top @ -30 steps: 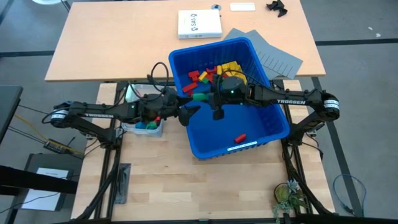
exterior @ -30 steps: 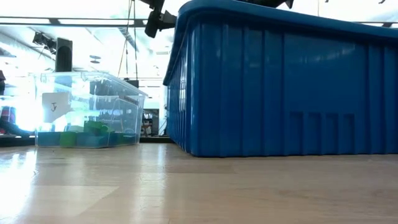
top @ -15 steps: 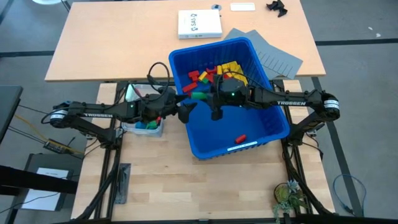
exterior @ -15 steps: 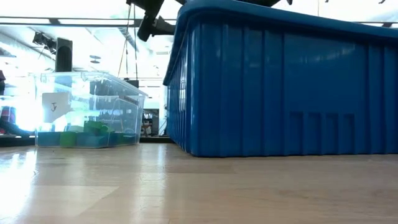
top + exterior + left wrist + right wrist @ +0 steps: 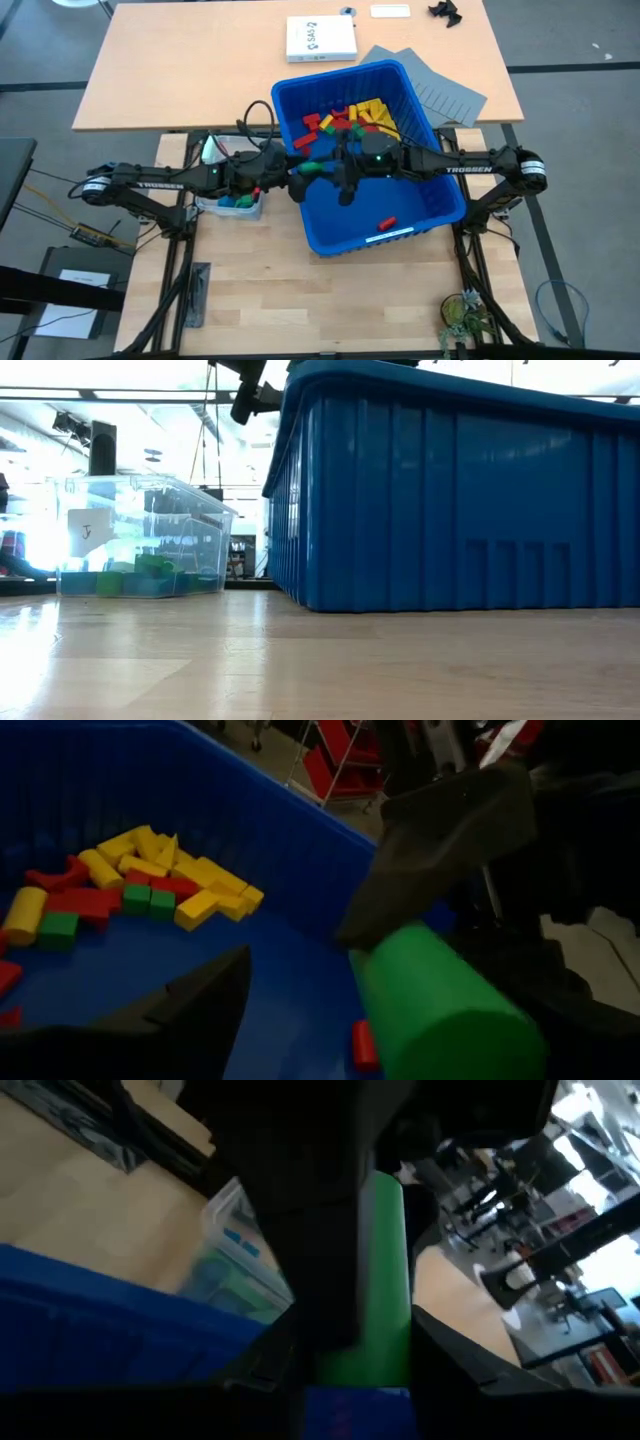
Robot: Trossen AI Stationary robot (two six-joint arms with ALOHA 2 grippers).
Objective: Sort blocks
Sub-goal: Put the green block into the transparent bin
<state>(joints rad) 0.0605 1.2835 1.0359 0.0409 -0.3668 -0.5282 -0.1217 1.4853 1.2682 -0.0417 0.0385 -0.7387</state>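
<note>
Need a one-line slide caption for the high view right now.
Right gripper holds a green block over the blue bin's left edge, facing the open left gripper.

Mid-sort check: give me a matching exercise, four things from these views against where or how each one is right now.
1. green plastic cylinder block
2. left gripper
3. small clear plastic tub
4. lone red plastic block

A. open
B. on the large blue plastic bin's floor
C. clamped in the right gripper
D. beside the bin, holding blue and green blocks

Pairs: 1-C, 2-A, 3-D, 4-B
</note>
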